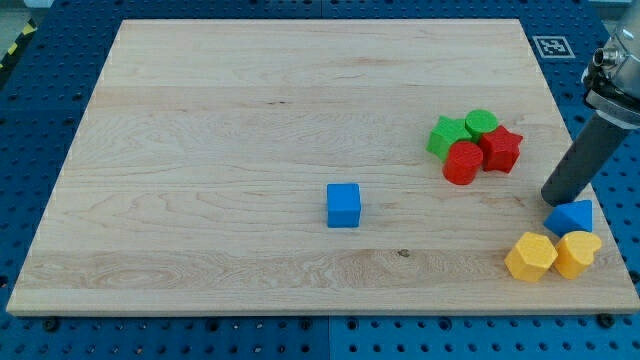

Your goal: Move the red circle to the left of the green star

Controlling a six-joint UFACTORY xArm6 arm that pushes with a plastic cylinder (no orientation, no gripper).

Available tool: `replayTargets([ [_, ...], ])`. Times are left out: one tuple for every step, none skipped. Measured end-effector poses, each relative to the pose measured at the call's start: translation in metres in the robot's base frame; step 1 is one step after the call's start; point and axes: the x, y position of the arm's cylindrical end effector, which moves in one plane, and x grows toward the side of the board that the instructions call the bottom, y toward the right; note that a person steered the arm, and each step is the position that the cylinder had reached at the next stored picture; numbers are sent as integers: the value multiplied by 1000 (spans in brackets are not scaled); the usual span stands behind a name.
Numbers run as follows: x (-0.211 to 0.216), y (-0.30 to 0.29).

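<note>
On the bench [200,150] the first thing from the left is a blue cube [343,205], alone near the middle and well apart from everything else. Further right sits a tight cluster: the green star [447,136] at its left, a green cylinder [481,123] at the far side, the red circle [463,163] at the near side, and a red star [500,149] at the right. The red circle touches the green star's near-right edge and also presses against the red star — so it is wedged between neighbours, not free.

Right again, near the bench's near-right corner, a yellow hexagonal block and a yellow heart-shaped block lie side by side, with a small blue block [570,216] just beyond them; its shape is hard to read, perhaps a wedge. My tip [556,199] rests just at that blue block's far-left edge, well apart from the cluster.

There are no jaws on this arm, only the rod, so nothing is held or could be.

The red circle looks like a small, light, rigid block that should slide readily on the smooth wood. Being round, it will probably roll off a push that is not centred. I judge the best contact to be its right side, low and through the middle, first easing it nearward out of the cluster, then pushing it leftward past the green star's near side.
</note>
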Motion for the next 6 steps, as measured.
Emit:
replayTargets([
  [-1, -19],
  [-9, -44],
  [-25, -72],
  [-43, -103],
  [-65, -141],
  [-86, -178],
])
